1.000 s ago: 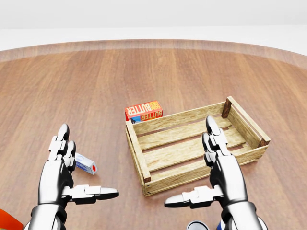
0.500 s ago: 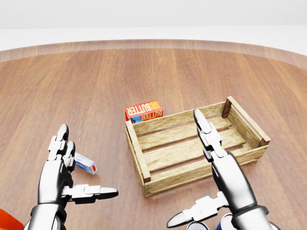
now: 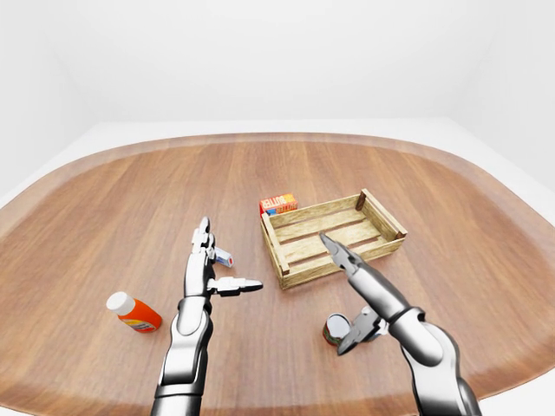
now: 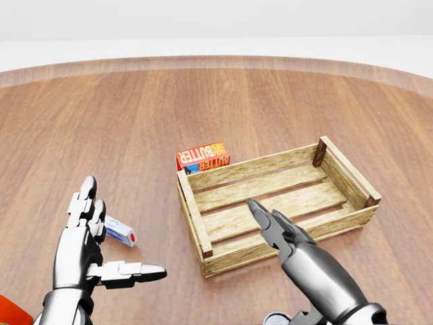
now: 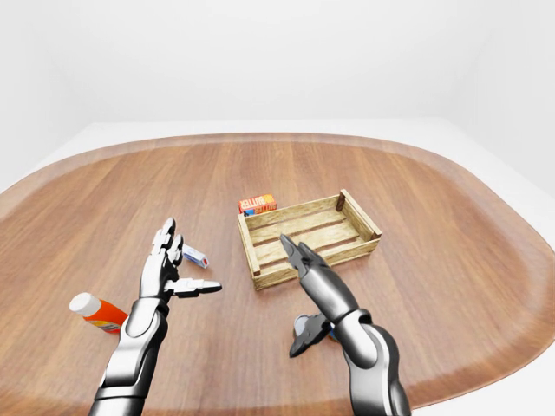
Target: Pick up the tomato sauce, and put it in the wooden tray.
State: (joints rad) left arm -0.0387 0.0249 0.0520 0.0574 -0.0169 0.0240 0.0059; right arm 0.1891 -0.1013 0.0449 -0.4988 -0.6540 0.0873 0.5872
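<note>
The tomato sauce, a small can [image 3: 335,329] with a dark top, stands upright on the wooden table at the lower middle of the left-eye view. My right hand [image 3: 351,290] is open just above and to the right of it. The fingers point toward the tray and the thumb [image 3: 351,336] hangs beside the can, with nothing gripped. The wooden tray [image 3: 276,247], a slatted crate, sits above the can and holds nothing. My left hand [image 3: 212,267] is open and empty, left of the tray.
A red butter box [image 3: 278,204] lies against the tray's upper left corner. A small white and blue box [image 3: 224,257] lies by my left fingers. An orange bottle with a white cap [image 3: 134,314] lies at the far left. The table edge curves around.
My right hand has tipped forward and sunk lower in the head view, its thumb dropping toward the can. The left hand, the tray and the boxes have not moved.
</note>
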